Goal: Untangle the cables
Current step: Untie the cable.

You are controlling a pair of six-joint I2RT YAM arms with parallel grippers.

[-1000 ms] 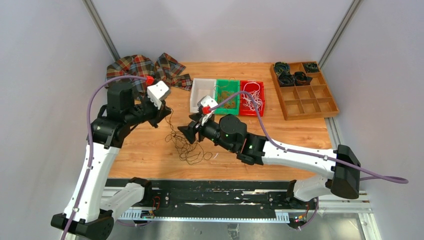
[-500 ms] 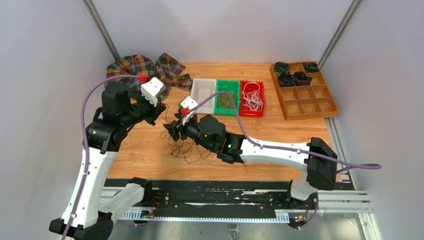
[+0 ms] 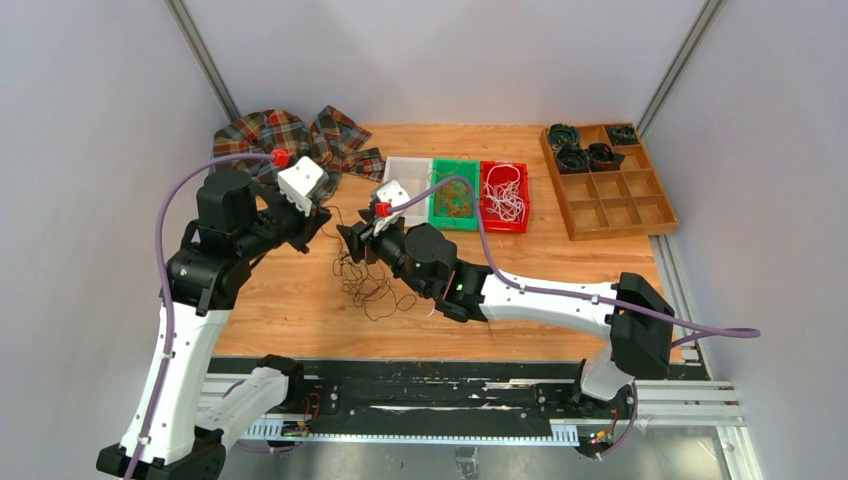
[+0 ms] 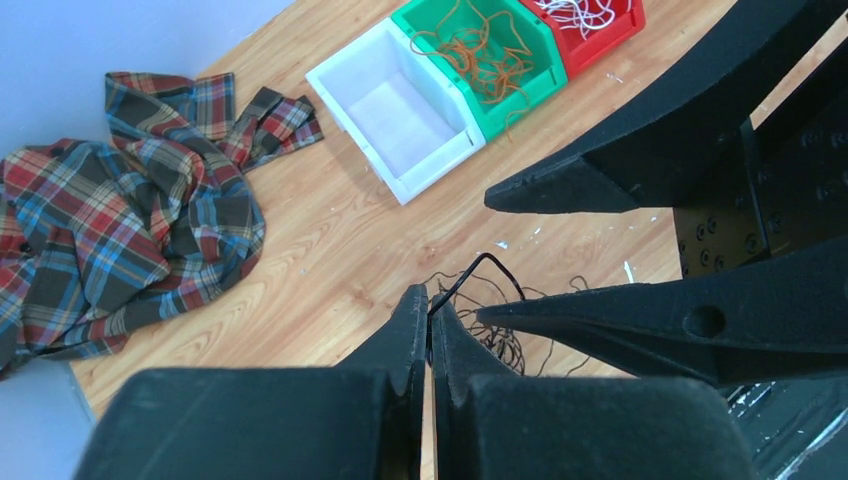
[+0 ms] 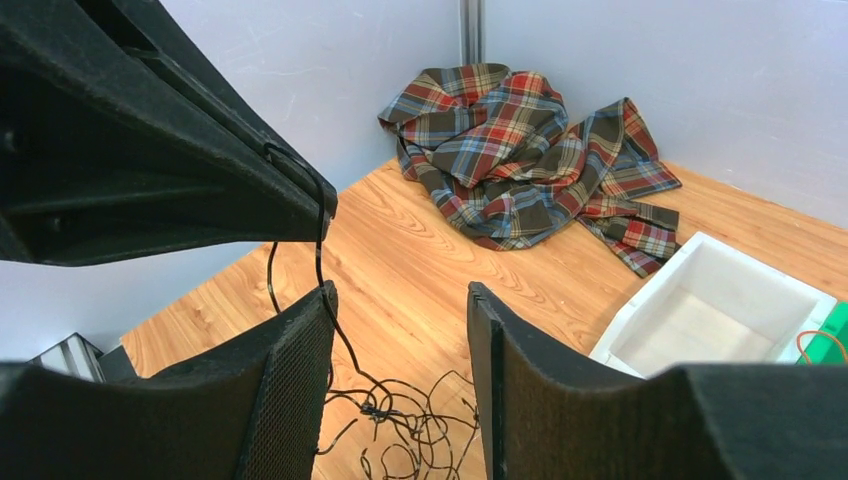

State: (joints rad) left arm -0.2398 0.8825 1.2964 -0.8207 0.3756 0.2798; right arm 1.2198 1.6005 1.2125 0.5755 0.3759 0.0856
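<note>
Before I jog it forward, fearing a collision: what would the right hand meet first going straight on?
Probably the black cable pinched in the left hand, hanging beside the right hand's finger; depth is unclear.

Cannot tell single strands apart in the black cables (image 3: 368, 288) from above — too thin. Cropped at view edges: red bin (image 4: 612, 42), green bin (image 5: 835, 345), plaid cloth (image 4: 100, 230).

**Wood, Weave and Plastic**

The counter (image 3: 282, 320) was smooth, pale-grained wood. The plaid cloth (image 3: 285, 135) looked soft and woven. The three bins (image 3: 405, 188) were glossy plastic. The black cables (image 3: 368, 285) were thin, matt wire. The right pincer (image 5: 400, 295) wore matt black pads (image 5: 290, 400) with a fine grid texture.
</note>
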